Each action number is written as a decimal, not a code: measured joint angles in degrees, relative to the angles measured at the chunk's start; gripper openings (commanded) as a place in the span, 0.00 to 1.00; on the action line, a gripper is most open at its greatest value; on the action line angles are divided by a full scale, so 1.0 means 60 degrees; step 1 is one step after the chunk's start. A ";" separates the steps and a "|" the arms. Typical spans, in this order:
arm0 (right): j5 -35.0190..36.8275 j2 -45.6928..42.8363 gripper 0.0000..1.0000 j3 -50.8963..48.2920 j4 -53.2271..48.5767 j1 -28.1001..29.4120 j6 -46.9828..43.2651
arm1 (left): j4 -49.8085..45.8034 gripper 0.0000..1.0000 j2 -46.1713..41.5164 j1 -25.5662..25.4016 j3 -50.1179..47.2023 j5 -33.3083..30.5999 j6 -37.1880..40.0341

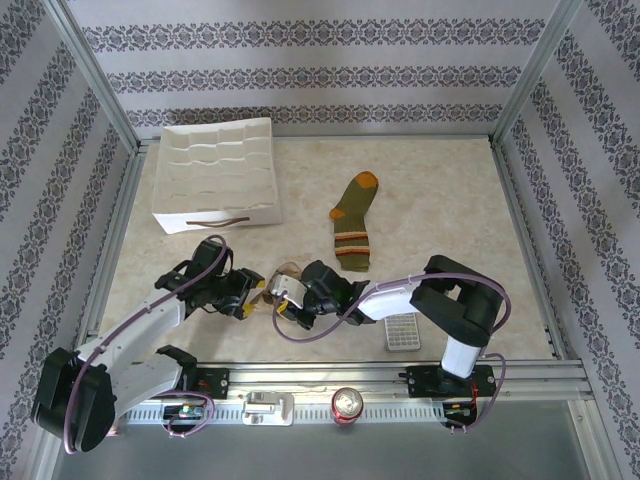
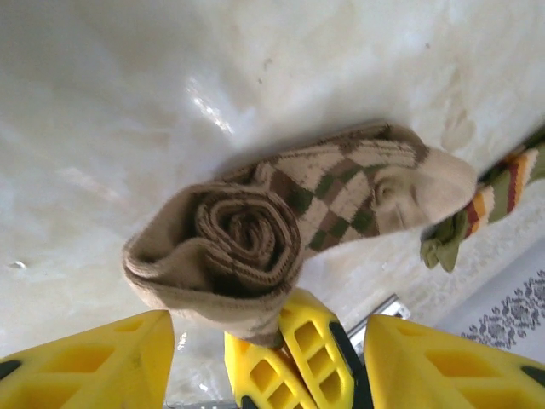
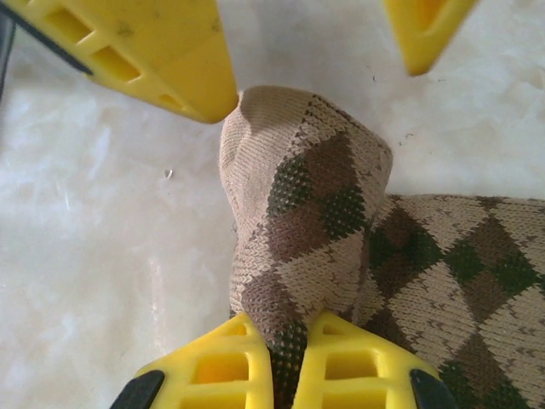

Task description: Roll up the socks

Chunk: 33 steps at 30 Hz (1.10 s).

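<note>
Two socks are counted: one argyle sock (image 2: pixel 341 187), clamped by the right jaws, and one green sock (image 1: pixel 354 222). The left jaws are spread apart.

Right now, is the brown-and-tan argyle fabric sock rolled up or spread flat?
Partly rolled: the brown-and-tan argyle fabric sock shows a spiral coil at one end, while its toe end lies unrolled.

**L/R grippers nose-to-nose, near-centre**

L arm (image 1: pixel 140 335) stretched fwd-right. R arm (image 1: pixel 460 305) bent at elbow, reaching left. Both wrists low. R gripper (image 3: pixel 285 362): jaws pinched tight on fold of argyle sock (image 3: pixel 315 196). L gripper (image 1: pixel 248 297): jaws apart, straddling R fingertips (image 2: pixel 294 341), gripping nothing.
</note>
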 measured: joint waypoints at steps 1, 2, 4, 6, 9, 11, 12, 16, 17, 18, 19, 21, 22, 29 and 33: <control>-0.0186 0.0040 0.00 0.0004 0.0047 -0.0080 0.0106 | 0.0055 0.56 -0.0098 -0.0066 -0.0087 0.0004 -0.0007; -0.0408 0.0091 0.00 0.0011 0.0091 -0.0186 0.0208 | 0.0120 0.56 -0.0189 -0.0138 -0.0189 -0.0007 -0.0033; -0.0772 0.0178 0.00 0.0044 0.0131 -0.0357 0.0390 | 0.0270 0.55 -0.0244 -0.0266 -0.0350 -0.0011 -0.0084; -0.1122 0.0273 0.00 0.0109 0.0127 -0.0521 0.0572 | 0.0372 0.55 -0.0197 -0.0401 -0.0408 -0.0018 -0.0146; -0.1552 0.0386 0.00 0.0178 0.0117 -0.0743 0.0816 | 0.0554 0.54 -0.0055 -0.0576 -0.0412 -0.0055 -0.0200; -0.1803 0.0466 0.00 0.0237 0.0091 -0.0860 0.0933 | 0.0754 0.52 0.0058 -0.0656 -0.0444 -0.0069 -0.0270; -0.1927 0.0506 0.00 0.0266 0.0073 -0.0914 0.0969 | 0.0918 0.51 0.0117 -0.0696 -0.0499 -0.0087 -0.0310; -0.2324 0.0641 0.00 0.0393 -0.0007 -0.1071 0.1140 | 0.1392 0.49 0.0597 -0.0761 -0.0670 -0.0091 -0.0426; -0.2448 0.0688 0.00 0.0437 -0.0036 -0.1122 0.1188 | 0.1494 0.49 0.0787 -0.0769 -0.0674 -0.0098 -0.0430; -0.2586 0.0743 0.00 0.0492 -0.0080 -0.1184 0.1231 | 0.1632 0.50 0.1005 -0.0769 -0.0674 -0.0120 -0.0430; -0.2707 0.0794 0.00 0.0546 -0.0124 -0.1242 0.1293 | 0.1756 0.50 0.1162 -0.0769 -0.0674 -0.0127 -0.0430; -0.3034 0.0925 0.00 0.0678 -0.0229 -0.1384 0.1432 | 0.1996 0.52 0.1508 -0.0769 -0.0670 -0.0142 -0.0419; -0.3180 0.0991 0.00 0.0739 -0.0284 -0.1450 0.1475 | 0.2044 0.53 0.1614 -0.0769 -0.0656 -0.0160 -0.0415; -0.4197 0.1406 0.00 0.1096 -0.0608 -0.1861 0.1909 | 0.2160 0.50 0.1902 -0.0790 -0.0576 -0.0350 -0.0240; -0.4448 0.1497 0.00 0.1140 -0.0634 -0.1989 0.2022 | 0.2390 0.38 0.2229 -0.0809 -0.0514 -0.0379 -0.0084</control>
